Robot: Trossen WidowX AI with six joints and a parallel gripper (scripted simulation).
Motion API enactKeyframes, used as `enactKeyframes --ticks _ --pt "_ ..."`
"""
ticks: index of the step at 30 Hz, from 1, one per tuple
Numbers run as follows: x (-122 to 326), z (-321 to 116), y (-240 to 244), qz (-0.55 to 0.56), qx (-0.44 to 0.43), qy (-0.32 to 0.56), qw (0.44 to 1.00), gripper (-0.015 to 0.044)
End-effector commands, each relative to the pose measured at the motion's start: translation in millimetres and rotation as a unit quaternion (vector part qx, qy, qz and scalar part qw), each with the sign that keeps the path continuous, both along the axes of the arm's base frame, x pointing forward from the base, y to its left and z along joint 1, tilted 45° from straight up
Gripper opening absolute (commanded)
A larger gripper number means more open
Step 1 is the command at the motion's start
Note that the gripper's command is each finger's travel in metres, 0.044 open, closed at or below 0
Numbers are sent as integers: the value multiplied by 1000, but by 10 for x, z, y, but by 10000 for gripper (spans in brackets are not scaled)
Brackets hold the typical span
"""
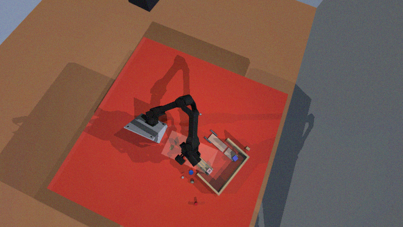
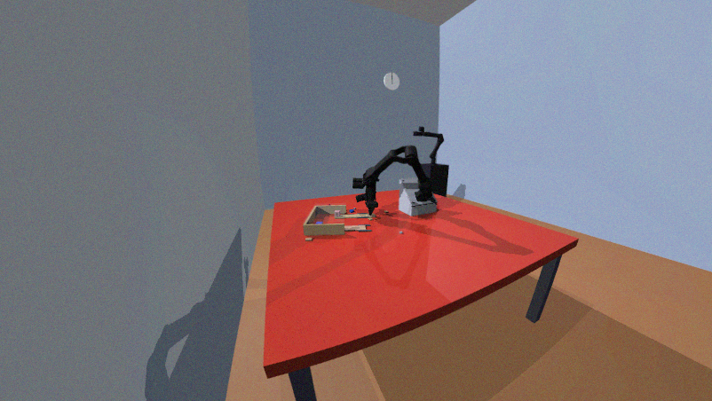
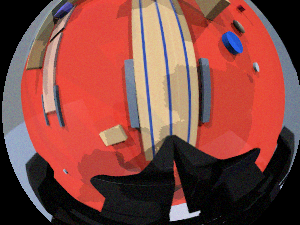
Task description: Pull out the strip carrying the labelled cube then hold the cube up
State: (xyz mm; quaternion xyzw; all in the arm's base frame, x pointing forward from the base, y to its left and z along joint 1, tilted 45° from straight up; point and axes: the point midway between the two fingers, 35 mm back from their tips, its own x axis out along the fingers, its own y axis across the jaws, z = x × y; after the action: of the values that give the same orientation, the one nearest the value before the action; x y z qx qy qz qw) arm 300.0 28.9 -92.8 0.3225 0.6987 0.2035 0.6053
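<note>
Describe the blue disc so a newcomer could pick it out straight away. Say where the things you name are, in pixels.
On the red table [image 1: 254,107] [image 2: 399,263], find the open wooden frame [image 1: 233,176] [image 2: 324,229], then the striped strip [image 1: 203,165] [image 3: 159,74] at its mouth. The disc [image 1: 191,172] [image 3: 232,43] lies just outside the frame, beside that strip. It is round and bright blue, unlike the grey and brown pebble-like bits near it.

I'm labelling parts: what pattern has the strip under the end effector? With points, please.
Blue lengthwise lines on tan [image 3: 157,74]; clearest in the wrist view.

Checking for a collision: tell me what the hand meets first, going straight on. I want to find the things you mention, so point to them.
Probably the blue-lined strip [image 1: 204,164] [image 3: 162,74], right at the tips of the closed hand [image 1: 197,161] [image 2: 370,214] [image 3: 170,139]; whether they already touch is unclear.
</note>
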Motion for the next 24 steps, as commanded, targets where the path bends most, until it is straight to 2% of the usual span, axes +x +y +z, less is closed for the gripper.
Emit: enactKeyframes --ticks 1,24 --pt "-121 -15 44 7 1 9 1000 0" --pt "-469 58 82 7 1 9 1000 0"
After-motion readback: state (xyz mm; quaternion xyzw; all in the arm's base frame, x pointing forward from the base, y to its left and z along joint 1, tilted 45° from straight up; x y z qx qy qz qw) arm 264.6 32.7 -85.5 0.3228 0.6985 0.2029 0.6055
